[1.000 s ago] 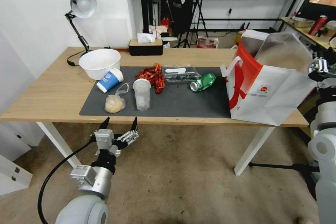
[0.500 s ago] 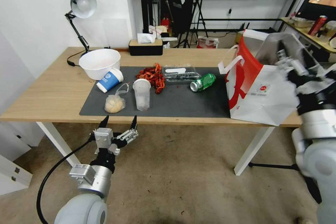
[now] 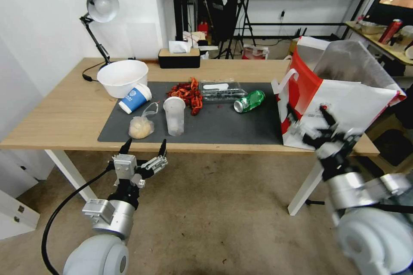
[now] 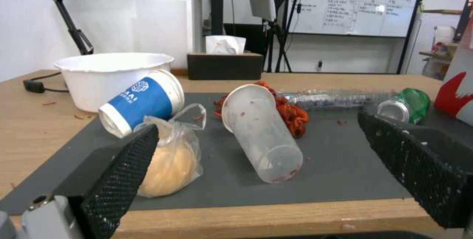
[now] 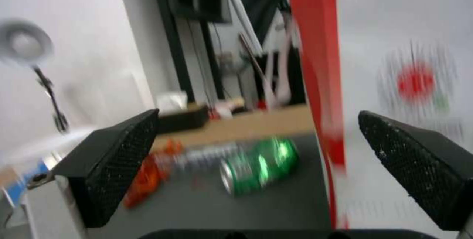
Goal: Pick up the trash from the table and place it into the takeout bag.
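Clearance along the near edge of the worktop was open floor, where the left hand hovered just in front of the edge with its fingers spread apart and nothing between them. The right hand was blurred in front of the takeout bag, near the worktop's right end, fingers apart and empty. On the dark mat, from left to right, lay a blue-and-white paper cup on its side, a clear bag with a pale lump, a frosted clear cup lying on its side, a heap of red food scraps, a clear plastic tray and a green can. The white bowl stood at the mat's far left corner, touching the paper cup. Behind stood a desk lamp and a tissue box. The bag's mouth gaped open, showing foil lining; its contents could not be seen.
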